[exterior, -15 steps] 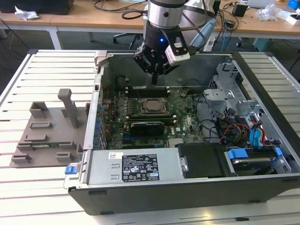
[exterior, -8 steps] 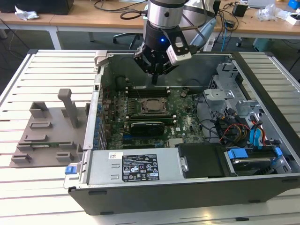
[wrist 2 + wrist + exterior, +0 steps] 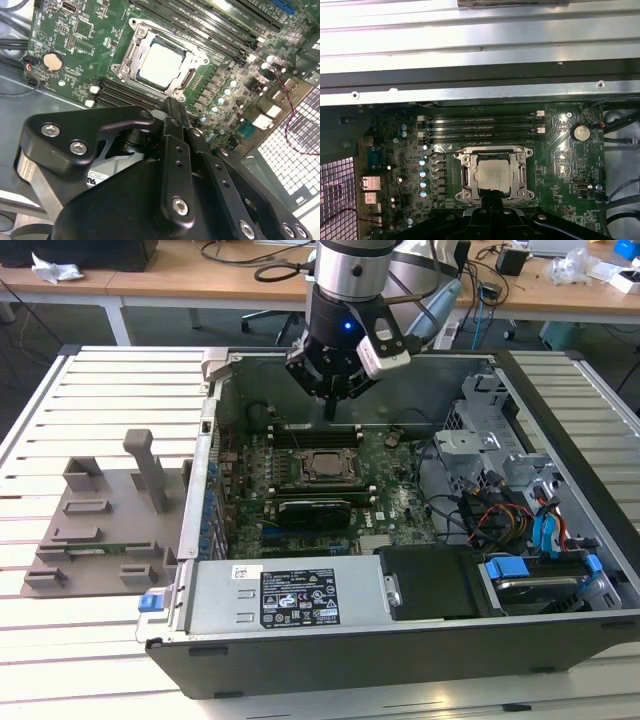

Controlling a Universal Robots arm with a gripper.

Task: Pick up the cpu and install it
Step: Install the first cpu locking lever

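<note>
The cpu (image 3: 325,465), a small square chip with a pale silver top, lies flat inside the silver metal socket frame (image 3: 322,483) on the green motherboard. Both wrist views show the cpu (image 3: 161,66) (image 3: 492,173) seated within that frame. My gripper (image 3: 330,412) hangs above the board, just beyond the socket's far side in the exterior view. Its black fingers are pressed together with nothing between them, as seen in the second wrist view (image 3: 172,107). There is a clear gap between the fingertips and the cpu.
The open computer case (image 3: 560,430) surrounds the board. A long memory module stands just in front of the socket, and memory slots (image 3: 315,432) lie behind it. Cables and a drive cage (image 3: 490,455) fill the exterior view's right. A grey fixture plate (image 3: 105,525) lies outside the case on the left.
</note>
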